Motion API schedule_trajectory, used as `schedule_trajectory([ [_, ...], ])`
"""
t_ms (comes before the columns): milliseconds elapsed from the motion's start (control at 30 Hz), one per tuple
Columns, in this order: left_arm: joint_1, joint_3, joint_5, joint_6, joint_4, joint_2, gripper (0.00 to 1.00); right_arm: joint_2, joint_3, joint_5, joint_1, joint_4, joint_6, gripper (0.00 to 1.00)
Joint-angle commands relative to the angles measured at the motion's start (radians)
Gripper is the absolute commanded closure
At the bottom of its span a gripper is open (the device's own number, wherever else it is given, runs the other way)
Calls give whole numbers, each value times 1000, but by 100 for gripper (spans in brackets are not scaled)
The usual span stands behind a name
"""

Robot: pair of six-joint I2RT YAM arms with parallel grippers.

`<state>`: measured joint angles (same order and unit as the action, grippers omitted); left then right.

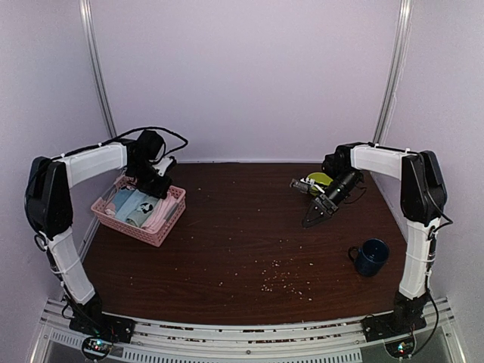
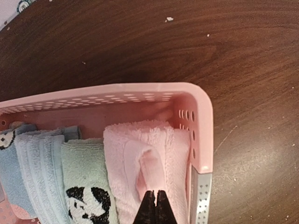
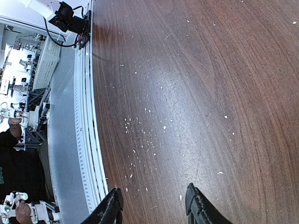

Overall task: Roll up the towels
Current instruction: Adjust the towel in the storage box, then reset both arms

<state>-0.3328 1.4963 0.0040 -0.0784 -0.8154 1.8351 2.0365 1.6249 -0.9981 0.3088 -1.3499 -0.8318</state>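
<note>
**The towels sit in the pink basket**

The big brown table (image 1: 242, 242) fills the top view. The two white arms reach in from the near corners. The left arm (image 1: 83, 162) bends over the 9 o'clock side of the table. The right arm (image 1: 393, 162) bends over the 2 o'clock side.

The pink basket (image 1: 168, 219) sits on the table at 9 o'clock. The towels lie side by side in it. In the left wrist view, the pink towel (image 2: 126, 149) is tucked into the basket's corner, against its end wall. The green towel (image 2: 84, 163) touches it on its 9 o'clock side and has a black and white panda on it. Blue-grey towels (image 2: 37, 163) lie past the green one, also toward 9 o'clock.

The left gripper (image 2: 155, 207) is pressed tight shut. Its tips are right at a fold of the pink towel. I cannot tell if any cloth is caught between them.

The right gripper (image 3: 154, 207) is held about half open above bare table, with nothing between its fingers.

A dark blue mug (image 1: 370, 257) stands at 4 o'clock. A yellow-green thing (image 1: 320, 179) lies just behind the right gripper. Tiny pale crumbs (image 1: 276, 276) are scattered near 6 o'clock.
</note>
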Motion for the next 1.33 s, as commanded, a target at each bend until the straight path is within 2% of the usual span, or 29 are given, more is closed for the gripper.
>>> schedule_trajectory([
  [0,2,16,40,-4,58,76,100,-50,9,-1,-8,-8,-5,52],
  [167,0,19,54,-6,67,101,100,-70,49,18,-22,-7,8,52],
  [400,1,100,-2,12,-23,-15,100,-143,221,27,-121,23,104,51],
  [467,0,119,11,19,-36,-51,100,-170,263,35,-163,87,187,50],
  [600,0,166,28,23,-46,-114,87,-285,247,130,-233,346,402,45],
  [633,0,175,31,27,-41,-130,85,-329,214,187,-247,450,479,19],
  [667,1,179,35,33,-28,-148,84,-377,172,253,-257,558,549,2],
  [733,0,180,48,64,13,-190,80,-466,78,411,-266,745,625,0],
  [767,0,170,44,76,45,-220,73,-502,35,510,-267,843,668,0],
  [833,0,143,34,87,115,-268,65,-557,-38,580,-267,946,728,0],
  [900,0,105,25,93,188,-312,50,-595,-104,657,-267,1059,819,0],
  [933,0,80,18,92,229,-333,10,-610,-129,691,-267,1096,855,0],
  [967,0,55,16,92,266,-356,3,-619,-148,710,-267,1123,877,0],
  [1133,0,-98,-10,94,444,-450,2,-648,-218,716,-268,1179,889,0],
  [1300,0,-195,-15,109,519,-480,2,-656,-250,717,-268,1195,892,0],
])
